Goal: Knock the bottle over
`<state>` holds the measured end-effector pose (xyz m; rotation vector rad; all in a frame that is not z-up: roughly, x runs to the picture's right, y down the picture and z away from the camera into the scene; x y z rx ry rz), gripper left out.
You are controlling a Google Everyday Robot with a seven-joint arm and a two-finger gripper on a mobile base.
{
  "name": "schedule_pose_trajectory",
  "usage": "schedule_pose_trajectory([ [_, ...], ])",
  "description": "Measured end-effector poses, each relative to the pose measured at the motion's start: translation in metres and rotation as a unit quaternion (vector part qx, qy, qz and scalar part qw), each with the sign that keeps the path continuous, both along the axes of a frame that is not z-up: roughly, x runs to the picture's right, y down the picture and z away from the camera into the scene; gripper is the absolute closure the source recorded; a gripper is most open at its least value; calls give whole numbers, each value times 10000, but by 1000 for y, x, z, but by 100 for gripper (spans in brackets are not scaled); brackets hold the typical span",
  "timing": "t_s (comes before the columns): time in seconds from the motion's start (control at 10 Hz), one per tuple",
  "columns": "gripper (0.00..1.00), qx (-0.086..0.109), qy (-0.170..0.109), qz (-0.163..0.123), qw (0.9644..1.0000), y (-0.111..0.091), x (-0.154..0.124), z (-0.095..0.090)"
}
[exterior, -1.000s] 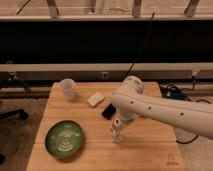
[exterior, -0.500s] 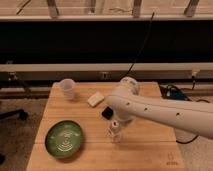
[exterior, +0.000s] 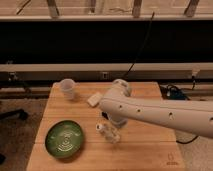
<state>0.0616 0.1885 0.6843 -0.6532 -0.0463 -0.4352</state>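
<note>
Wooden table [exterior: 145,155], seen from above. White arm [exterior: 160,114] reaches in from the right edge across the middle of the top. Gripper [exterior: 113,129] hovers well above the table near its centre, mostly hidden under the arm; cannot tell how far the fingers are spread or whether they hold anything. Bottle [exterior: 108,132], clear and pale, lies close against the gripper near the centre, seemingly tilted or on its side, though the view is poor there. Green plate [exterior: 64,139] by the front-left corner. Clear cup [exterior: 67,88] upright near the back-left corner. Pale sponge [exterior: 94,99] between cup and arm.
</note>
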Motion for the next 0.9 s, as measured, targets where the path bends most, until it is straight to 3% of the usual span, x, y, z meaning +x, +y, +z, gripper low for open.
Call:
schedule_pose_trajectory([
  [0.5,90,-137,-469,-110,9987,12,-27,-8],
  [0.9,90,-71,-386,-92,9992,6,-22,-4],
])
